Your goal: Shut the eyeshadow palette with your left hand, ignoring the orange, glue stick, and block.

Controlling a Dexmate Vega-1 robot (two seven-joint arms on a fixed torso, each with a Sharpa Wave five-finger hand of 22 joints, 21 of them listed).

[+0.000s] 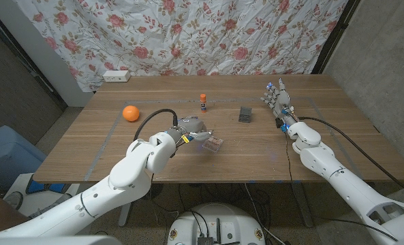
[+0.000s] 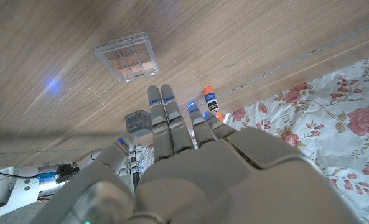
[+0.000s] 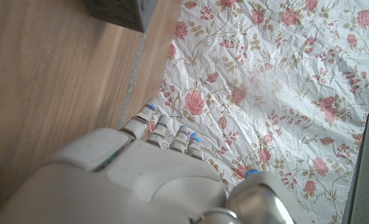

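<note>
The small square eyeshadow palette with a clear lid lies on the wooden table near the middle of its front half, and in the left wrist view its lid lies down over the rows of brown and pink pans, so it looks shut.

The white left hand hangs just above and beside the palette on the robot's left, the forearm reaching in from the front left corner with the elbow bent. In its wrist view the hand has its fingers stretched out straight and side by side, holding nothing, and the palette sits apart from the fingertips.

The white right hand stands at the far right of the table with its fingers pointing towards the flowered cloth. They are extended and hold nothing; from its wrist view the palm side and the thumb are seen.

The round orange sits at the far left. The orange-capped glue stick stands upright at the far middle, and the dark grey block lies between it and the right hand.
</note>
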